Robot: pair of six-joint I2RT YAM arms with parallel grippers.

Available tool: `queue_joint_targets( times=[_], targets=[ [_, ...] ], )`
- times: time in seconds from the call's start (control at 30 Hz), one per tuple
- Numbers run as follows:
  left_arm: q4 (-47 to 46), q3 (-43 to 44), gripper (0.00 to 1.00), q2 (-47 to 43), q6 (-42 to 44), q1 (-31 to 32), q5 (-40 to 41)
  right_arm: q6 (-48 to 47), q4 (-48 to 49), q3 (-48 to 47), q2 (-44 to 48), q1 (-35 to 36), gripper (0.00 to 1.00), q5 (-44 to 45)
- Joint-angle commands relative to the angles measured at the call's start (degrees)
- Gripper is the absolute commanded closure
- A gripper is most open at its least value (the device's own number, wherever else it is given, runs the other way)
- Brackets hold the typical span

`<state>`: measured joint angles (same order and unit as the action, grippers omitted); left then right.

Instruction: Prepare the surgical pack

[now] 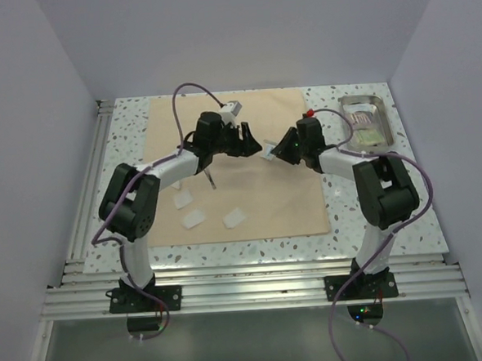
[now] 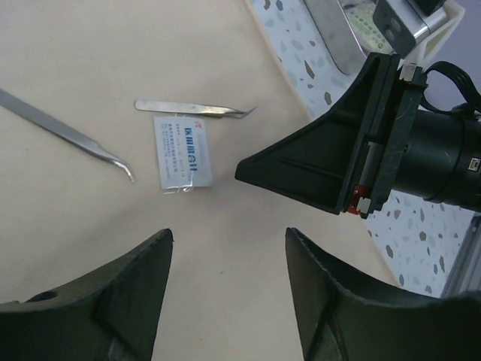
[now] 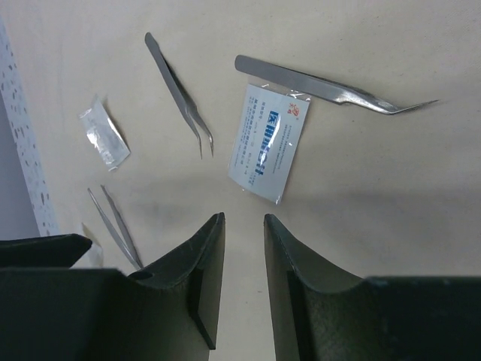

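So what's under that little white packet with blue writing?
The tan cloth shows around the packet. The bent tweezers lie along one short edge. Whatever lies beneath it is covered.

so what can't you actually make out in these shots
- Print on the white sachet: too small to read in either wrist view.
- Steel tray contents: too small from the top; in the left wrist view, cut by the top edge and the right gripper.
- One tweezers: handle cut by the left wrist view's left edge.

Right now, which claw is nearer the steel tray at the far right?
Right. The right claw hovers over the tan cloth, left of the steel tray; the left claw is farther left.
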<state>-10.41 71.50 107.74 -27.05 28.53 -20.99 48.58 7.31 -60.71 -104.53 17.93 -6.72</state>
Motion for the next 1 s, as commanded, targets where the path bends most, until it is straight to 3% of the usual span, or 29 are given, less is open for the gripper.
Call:
queue_joint_targets(
  times=[0.0, 0.13, 0.3, 0.47, 0.63, 0.97],
  targets=[
    [-0.5, 7.1, 0.37, 5.9, -4.8, 0.2, -9.7, -0.2, -1.1, -2.5, -2.5, -0.4, 0.68, -0.2],
    [-1.6, 11.2, 0.50, 10.0, -7.2, 0.4, -11.1, 2.0, 0.2, -3.2, -5.2, -0.4, 0.70, 0.6],
    [2.1, 16.7, 0.55, 15.4, -6.3, 0.6, -8.4, 3.5, 2.4, -2.8, -7.2, -0.7, 0.67, 1.1],
    [5.1, 22.2, 0.66, 20.5, -5.7, 0.5, -5.0, 4.4, 2.9, -3.6, -8.7, -0.7, 0.58, 1.5],
    [8.0, 25.8, 0.75, 23.6, -6.3, 0.4, -3.4, 5.3, 3.1, -3.1, -8.8, -0.8, 0.58, 3.2],
    [12.8, 32.8, 0.79, 29.2, -6.1, -0.2, -1.1, 7.3, 4.6, -2.8, -10.3, -1.2, 0.59, 3.2]
  ],
)
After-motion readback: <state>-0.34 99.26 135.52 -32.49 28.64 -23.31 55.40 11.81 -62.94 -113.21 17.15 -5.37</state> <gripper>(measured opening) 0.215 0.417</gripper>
